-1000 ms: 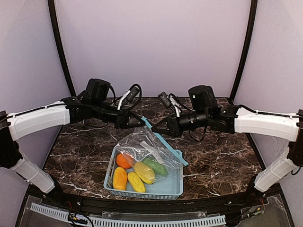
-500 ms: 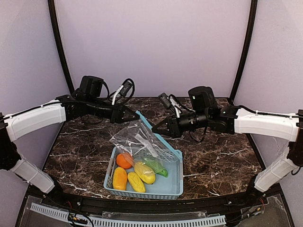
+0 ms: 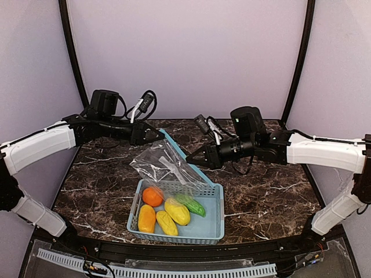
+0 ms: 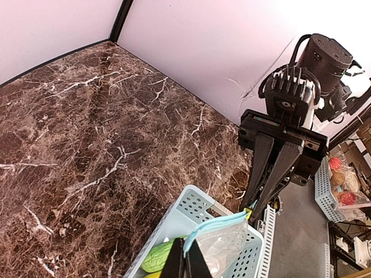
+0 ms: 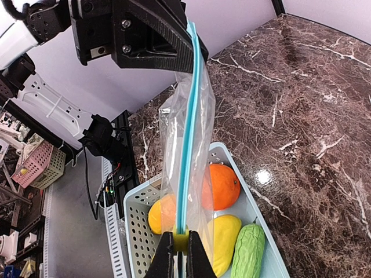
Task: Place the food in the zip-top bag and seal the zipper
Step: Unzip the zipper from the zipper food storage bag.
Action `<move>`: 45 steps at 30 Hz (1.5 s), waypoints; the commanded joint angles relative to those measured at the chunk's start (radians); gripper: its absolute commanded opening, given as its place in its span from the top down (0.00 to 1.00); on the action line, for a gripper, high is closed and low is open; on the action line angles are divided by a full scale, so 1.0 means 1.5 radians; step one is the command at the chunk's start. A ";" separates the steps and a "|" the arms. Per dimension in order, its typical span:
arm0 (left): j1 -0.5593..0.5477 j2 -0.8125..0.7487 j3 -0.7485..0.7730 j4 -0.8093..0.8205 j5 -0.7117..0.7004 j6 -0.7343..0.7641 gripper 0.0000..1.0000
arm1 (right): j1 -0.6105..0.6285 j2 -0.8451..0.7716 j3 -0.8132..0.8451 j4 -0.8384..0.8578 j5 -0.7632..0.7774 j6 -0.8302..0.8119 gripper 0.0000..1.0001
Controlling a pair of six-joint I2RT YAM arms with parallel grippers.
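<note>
Over last second I watch left gripper (image 3: 157, 134) draw back-left. Zip-top bag (image 3: 164, 168) now lifts off food (image 3: 177, 211), zipper (image 3: 174, 143) taut above basket's (image 3: 221, 215) far rim. Bag looks empty, five pieces in basket: loading not started. Left jaws pinch one zipper end and right gripper (image 3: 191, 158) jaws pinch the slider, nearly closed.

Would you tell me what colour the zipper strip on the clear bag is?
Light teal-blue; the zipper shows best in the right wrist view.

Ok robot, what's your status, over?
Left gripper shut on one end of the zipper and right gripper on the slider. Zip-top bag hangs over the basket, looks empty. Food all in the basket, nothing blocking.
</note>
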 commanded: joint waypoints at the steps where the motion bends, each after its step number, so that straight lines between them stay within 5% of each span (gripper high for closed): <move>1: 0.021 -0.030 -0.008 0.013 -0.035 0.000 0.99 | 0.000 -0.013 -0.019 -0.023 -0.009 0.003 1.00; 45: 0.154 -0.091 -0.024 0.032 -0.082 -0.019 0.99 | 0.001 -0.026 -0.048 -0.021 0.007 0.015 1.00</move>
